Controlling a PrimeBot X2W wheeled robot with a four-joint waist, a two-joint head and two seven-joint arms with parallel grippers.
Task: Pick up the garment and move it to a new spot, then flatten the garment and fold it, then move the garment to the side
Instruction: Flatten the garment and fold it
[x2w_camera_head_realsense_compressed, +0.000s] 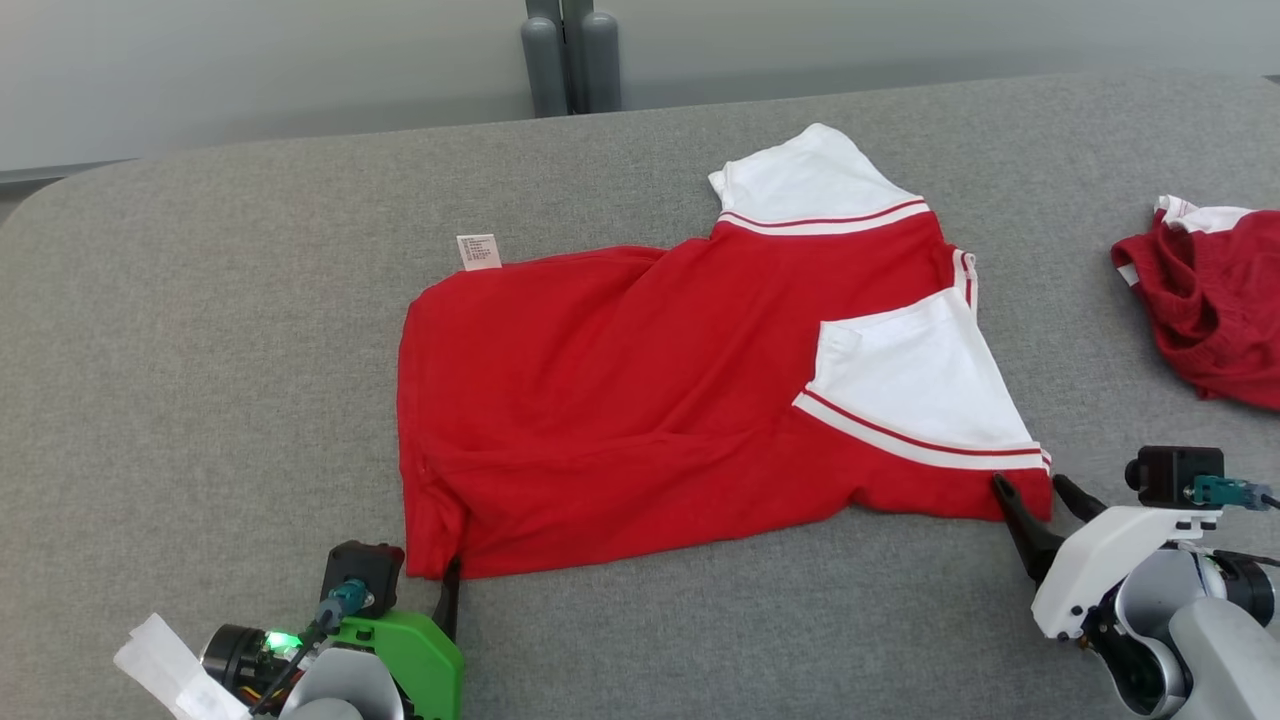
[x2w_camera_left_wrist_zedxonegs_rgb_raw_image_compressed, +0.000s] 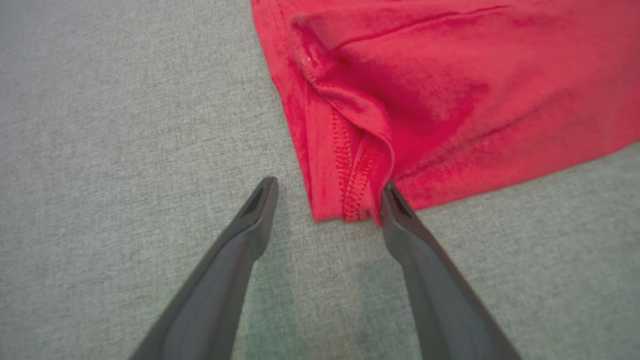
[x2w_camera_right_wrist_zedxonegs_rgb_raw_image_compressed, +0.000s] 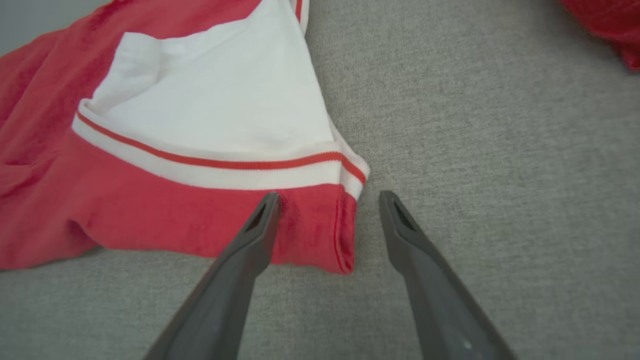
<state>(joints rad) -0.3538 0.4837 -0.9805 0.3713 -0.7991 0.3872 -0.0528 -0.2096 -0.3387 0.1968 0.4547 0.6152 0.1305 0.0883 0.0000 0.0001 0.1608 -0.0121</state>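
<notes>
A red garment (x2w_camera_head_realsense_compressed: 620, 400) with white, red-striped sleeves lies spread on the grey table (x2w_camera_head_realsense_compressed: 200, 330), a white label (x2w_camera_head_realsense_compressed: 478, 251) poking out at its far edge. My left gripper (x2w_camera_head_realsense_compressed: 437, 580) sits at its near left corner. In the left wrist view that gripper (x2w_camera_left_wrist_zedxonegs_rgb_raw_image_compressed: 328, 186) is open, its fingers (x2w_camera_left_wrist_zedxonegs_rgb_raw_image_compressed: 250, 220) straddling the hemmed corner (x2w_camera_left_wrist_zedxonegs_rgb_raw_image_compressed: 345, 200), the right tip touching the cloth. My right gripper (x2w_camera_head_realsense_compressed: 1035, 492) is at the near right corner. There it (x2w_camera_right_wrist_zedxonegs_rgb_raw_image_compressed: 328, 196) is open too, one fingertip (x2w_camera_right_wrist_zedxonegs_rgb_raw_image_compressed: 265, 210) over the red fabric (x2w_camera_right_wrist_zedxonegs_rgb_raw_image_compressed: 310, 235) and the other on bare table.
A second red and white garment (x2w_camera_head_realsense_compressed: 1205, 300) lies crumpled at the table's right edge, also at the top right of the right wrist view (x2w_camera_right_wrist_zedxonegs_rgb_raw_image_compressed: 610, 25). Grey posts (x2w_camera_head_realsense_compressed: 570, 55) stand behind the table. White paper (x2w_camera_head_realsense_compressed: 165, 660) clings to the left arm.
</notes>
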